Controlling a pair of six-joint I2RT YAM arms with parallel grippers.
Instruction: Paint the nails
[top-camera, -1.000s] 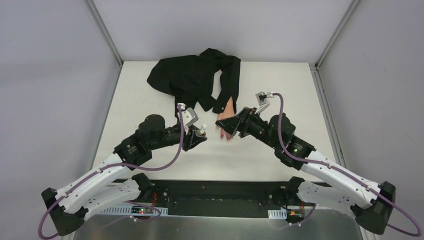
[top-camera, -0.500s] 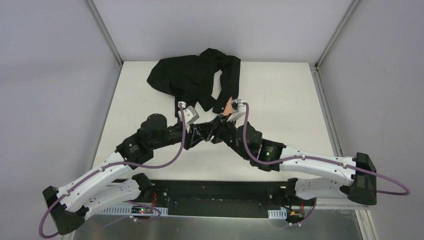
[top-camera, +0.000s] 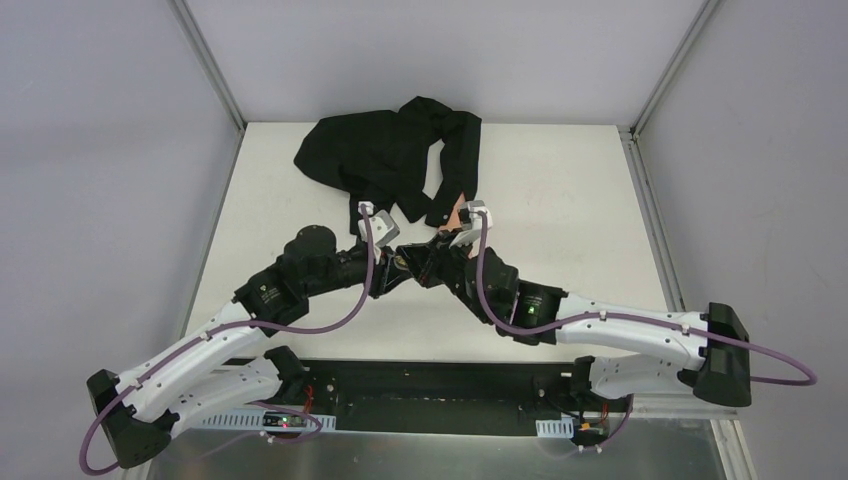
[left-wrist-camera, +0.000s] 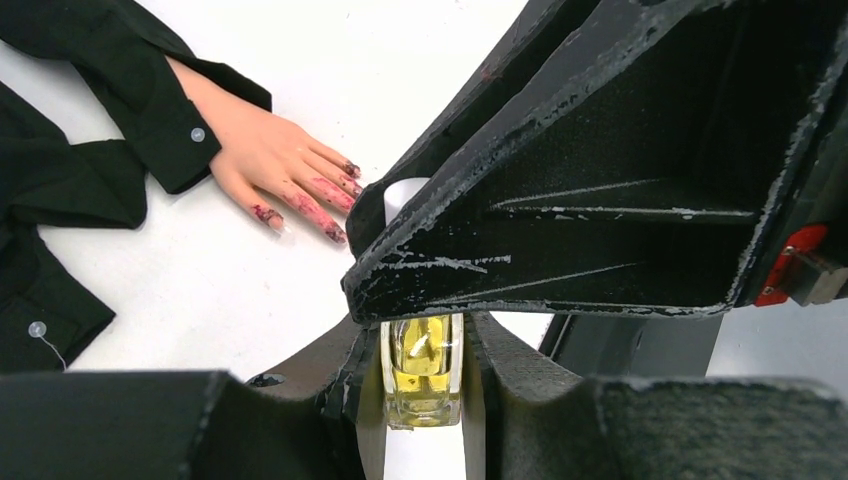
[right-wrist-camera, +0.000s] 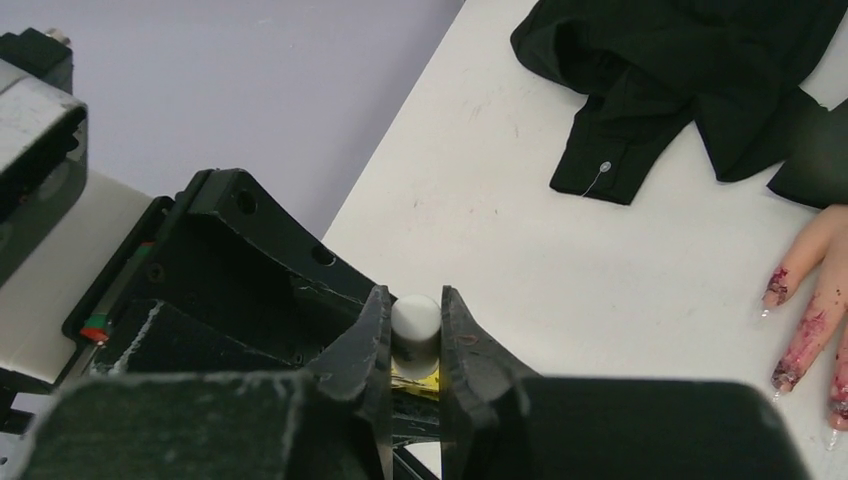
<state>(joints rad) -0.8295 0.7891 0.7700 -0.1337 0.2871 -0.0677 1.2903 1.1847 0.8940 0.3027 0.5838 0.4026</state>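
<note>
A small yellowish polish bottle (left-wrist-camera: 422, 378) stands between the fingers of my left gripper (left-wrist-camera: 422, 345), which is shut on its glass sides. My right gripper (right-wrist-camera: 414, 300) reaches over from the opposite side and is shut on the bottle's white cap (right-wrist-camera: 415, 322). In the top view the two grippers meet, left gripper (top-camera: 398, 270) against right gripper (top-camera: 426, 264), at mid-table. The pale mannequin hand (left-wrist-camera: 265, 155) lies flat just beyond, its black sleeve (left-wrist-camera: 165, 115) behind it. Its nails (left-wrist-camera: 336, 234) are smeared dark red-purple, also showing at the right wrist view's edge as nails (right-wrist-camera: 776, 296).
A crumpled black shirt (top-camera: 385, 155) lies at the back of the white table (top-camera: 560, 200), its cuff (right-wrist-camera: 600, 175) close to the hand. Metal frame posts (top-camera: 210, 65) rise at the table's back corners.
My right arm has swung left from the mannequin hand to the bottle, and its jaws have closed on the white cap. The left arm has kept still, holding the bottle.
</note>
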